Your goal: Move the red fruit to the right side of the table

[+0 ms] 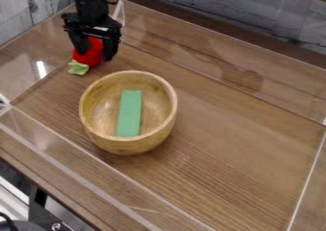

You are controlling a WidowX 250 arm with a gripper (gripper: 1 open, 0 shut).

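Note:
The red fruit (87,53) lies at the far left of the table (242,130), its light green cap (78,68) pointing toward the front left. My black gripper (93,46) hangs straight above it, open, with its fingers on either side of the fruit's top. Part of the fruit is hidden behind the fingers. I cannot tell whether the fingers touch it.
A wooden bowl (128,135) holding a flat green block (130,112) stands just right of and in front of the fruit. Low clear acrylic walls (306,192) edge the table. The right half of the tabletop is bare wood.

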